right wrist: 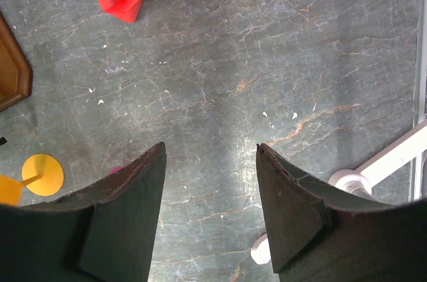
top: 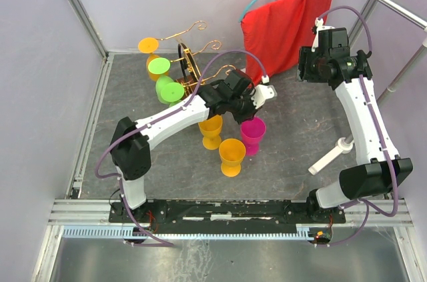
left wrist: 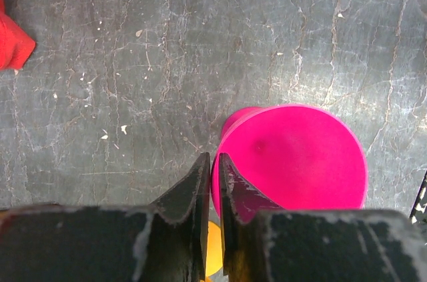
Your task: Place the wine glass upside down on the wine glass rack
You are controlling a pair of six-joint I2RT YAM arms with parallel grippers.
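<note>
Wine glass rack stood rear left. Magenta wine glass sat upright on surface, centre, apart from rack. Left claw narrow, pinching its rim. Looked plastic: likely light, stiff, slick. Right claw wide, empty.

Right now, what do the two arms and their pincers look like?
The left arm and right arm have white links, black joint housings and a lilac cable looping alongside. The left pincer and right pincer each have two dark, tapered fingers with scuffed edges.
</note>
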